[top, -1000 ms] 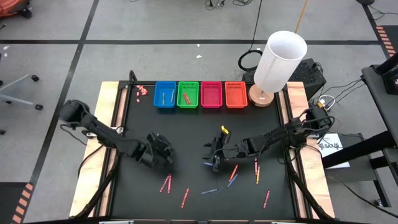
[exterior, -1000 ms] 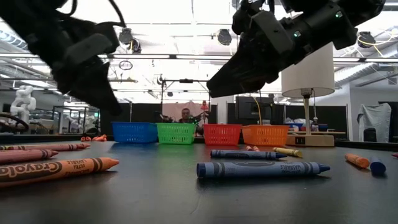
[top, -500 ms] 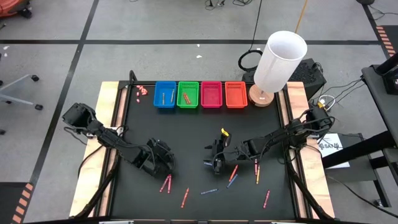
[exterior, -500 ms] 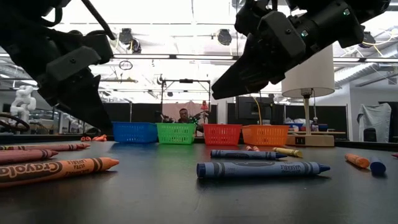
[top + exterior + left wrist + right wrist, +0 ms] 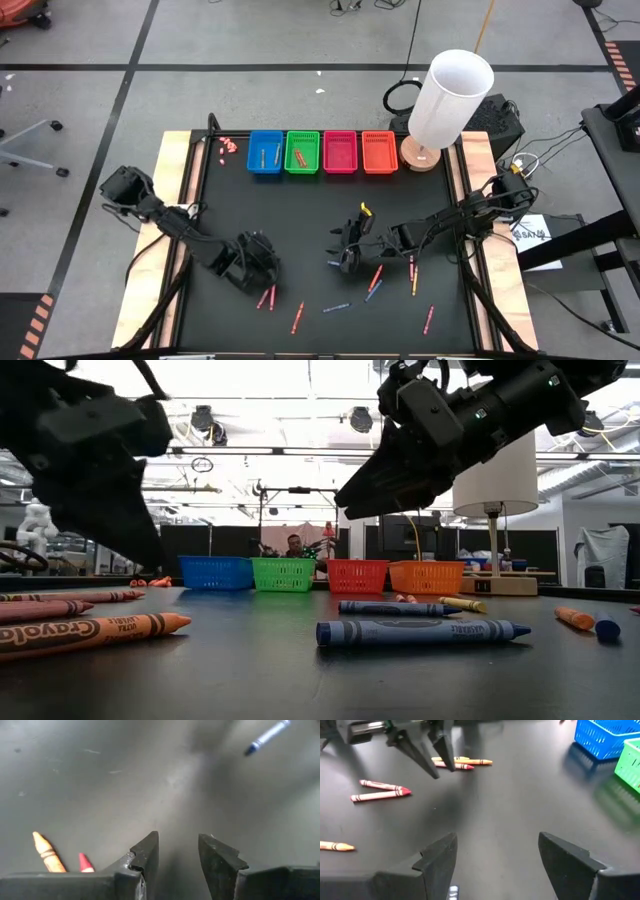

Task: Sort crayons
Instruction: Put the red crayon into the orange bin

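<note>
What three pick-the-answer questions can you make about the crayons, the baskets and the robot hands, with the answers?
1. Where are the baskets?
A. In a row at the far edge of the table
B. Stacked in the middle
C. On the floor

2. How many baskets are there?
A. Two
B. Four
C. Six

3. What is the left gripper holding?
A. A blue crayon
B. A basket
C. Nothing

Answers:
1 A, the high view shows them lined up along the far edge.
2 B, blue, green, pink and orange.
3 C, its fingers stand apart with only bare table between them, beside a yellow-orange crayon and a red one.
</note>
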### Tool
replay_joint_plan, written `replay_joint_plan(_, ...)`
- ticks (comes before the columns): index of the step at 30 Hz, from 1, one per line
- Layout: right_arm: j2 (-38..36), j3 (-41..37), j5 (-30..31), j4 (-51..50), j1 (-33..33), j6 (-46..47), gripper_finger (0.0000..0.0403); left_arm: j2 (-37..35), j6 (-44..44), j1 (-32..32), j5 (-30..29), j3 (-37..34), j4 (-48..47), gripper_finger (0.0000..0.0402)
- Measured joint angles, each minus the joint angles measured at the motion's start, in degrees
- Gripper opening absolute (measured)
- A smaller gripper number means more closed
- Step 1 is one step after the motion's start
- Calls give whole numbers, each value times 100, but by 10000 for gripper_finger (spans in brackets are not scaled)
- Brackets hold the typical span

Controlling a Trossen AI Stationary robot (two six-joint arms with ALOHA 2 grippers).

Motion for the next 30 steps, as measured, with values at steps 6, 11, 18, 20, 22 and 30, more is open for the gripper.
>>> replay_joint_plan(6, 0, -1, 0, 258, 0, -71, 265, 0, -121, -236, 4, 125, -98, 136)
replay_joint_plan(11, 0, -1, 0, 486, 0, -274, 265, 0, -640, -364, 82, 458, -950, 136)
replay_joint_plan(18, 0, 1, -9, 462, 39, -306, 265, 0, -1646, -320, 654, 947, -2717, 136)
replay_joint_plan(20, 0, 1, -9, 449, 89, -391, 265, 0, -1700, -179, 926, 935, -2781, 136)
replay_joint_plan(22, 0, 1, -17, 459, 137, -517, 265, 4, -1771, 9, 1210, 918, -2781, 136)
replay_joint_plan(30, 0, 1, -20, 370, 166, -687, 265, 328, -1613, 407, 1375, 916, -2727, 136)
